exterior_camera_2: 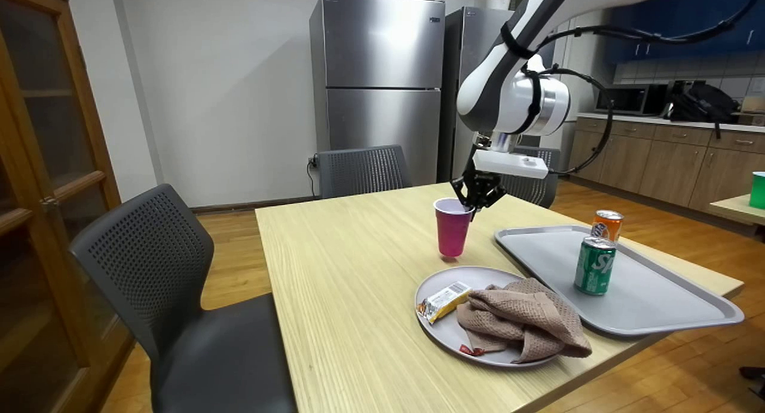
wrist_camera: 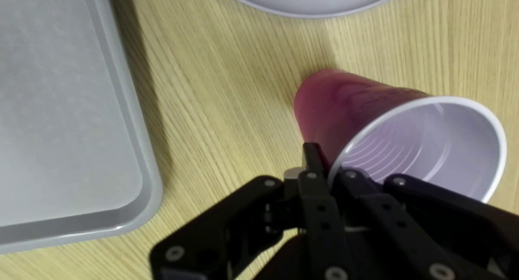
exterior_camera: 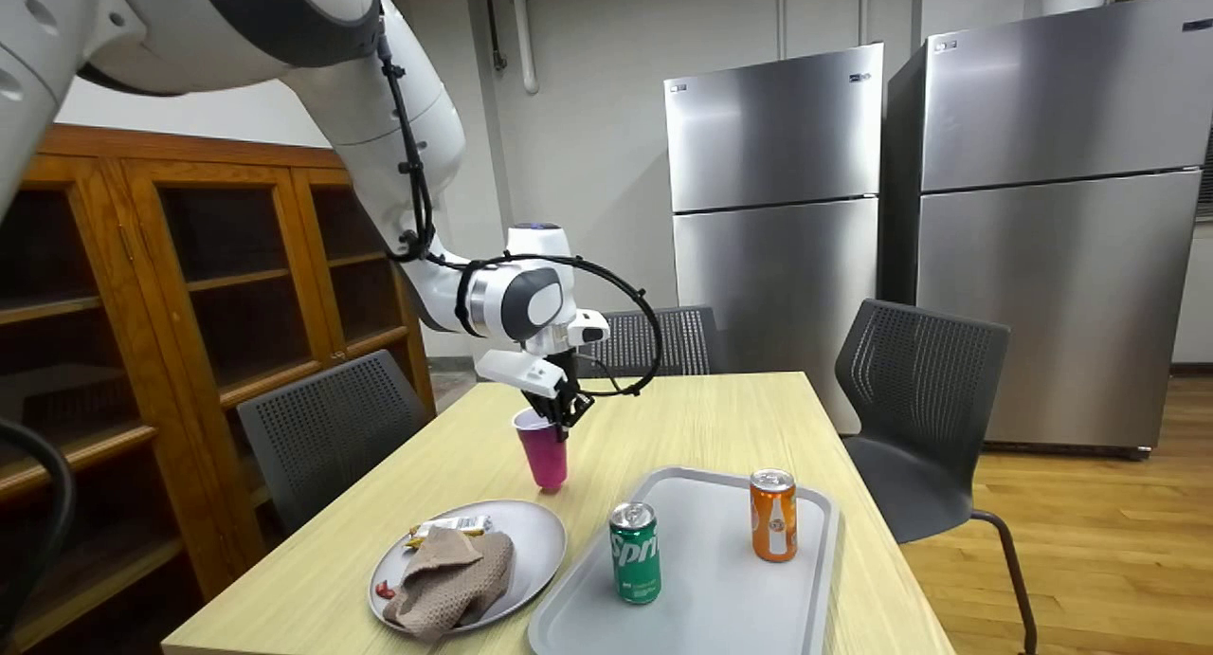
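A magenta cup with a white inside shows in both exterior views, its mouth up and its body leaning slightly. My gripper is shut on the wall of this cup at the rim. One finger lies along the outside; the other reaches inside, its tip hidden by the rim. In an exterior view the cup has its base just over a small pinkish patch on the table. Whether the base touches the wood or hovers slightly, I cannot tell.
Beside the cup lies a grey tray with a green Sprite can and an orange can. A grey plate holds a brown cloth and a yellow-white wrapper. Dark chairs surround the table.
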`<control>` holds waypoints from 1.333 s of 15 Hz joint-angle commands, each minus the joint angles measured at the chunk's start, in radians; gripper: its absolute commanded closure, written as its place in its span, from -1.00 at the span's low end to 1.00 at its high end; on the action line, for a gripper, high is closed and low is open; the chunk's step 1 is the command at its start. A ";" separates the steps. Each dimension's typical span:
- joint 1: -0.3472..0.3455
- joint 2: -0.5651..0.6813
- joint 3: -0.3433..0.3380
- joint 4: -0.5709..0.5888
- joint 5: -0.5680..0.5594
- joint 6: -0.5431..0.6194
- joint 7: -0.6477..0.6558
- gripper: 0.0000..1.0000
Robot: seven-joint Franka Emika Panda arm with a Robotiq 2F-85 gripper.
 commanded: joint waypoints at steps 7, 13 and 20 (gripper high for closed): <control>-0.020 0.056 0.031 0.061 0.008 -0.027 -0.061 0.55; -0.010 0.053 0.025 0.047 -0.003 -0.025 -0.060 -0.28; -0.042 -0.045 0.060 -0.028 -0.003 -0.049 -0.171 -1.00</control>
